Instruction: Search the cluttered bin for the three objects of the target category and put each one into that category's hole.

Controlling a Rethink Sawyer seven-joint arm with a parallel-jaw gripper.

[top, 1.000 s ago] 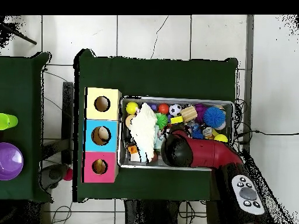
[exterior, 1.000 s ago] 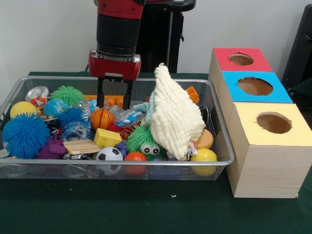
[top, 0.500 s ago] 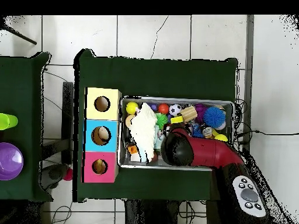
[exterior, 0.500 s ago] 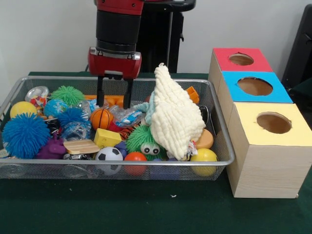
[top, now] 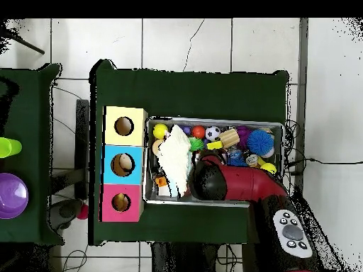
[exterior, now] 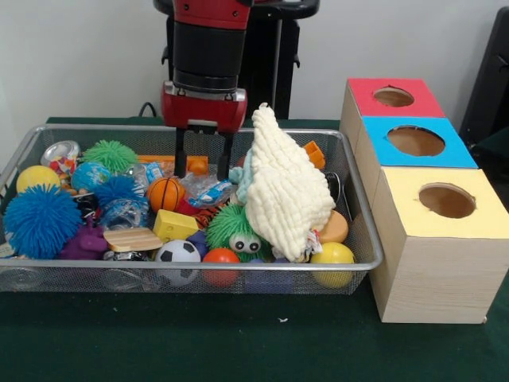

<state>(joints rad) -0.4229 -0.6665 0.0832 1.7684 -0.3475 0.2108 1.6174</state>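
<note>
Tool (exterior: 203,165) just above clear plastic packet

Soft, even indoor light fills the front view, seemingly from overhead; no hard shadows. The wall (exterior: 79,64) behind is bright and flat. A faint sheen sits on the bin (exterior: 191,274) mesh and the glossy arm (exterior: 208,40). From overhead, the floor tiles (top: 184,42) glare pale, while the green table (top: 191,92) reads dark, details murky.
</note>
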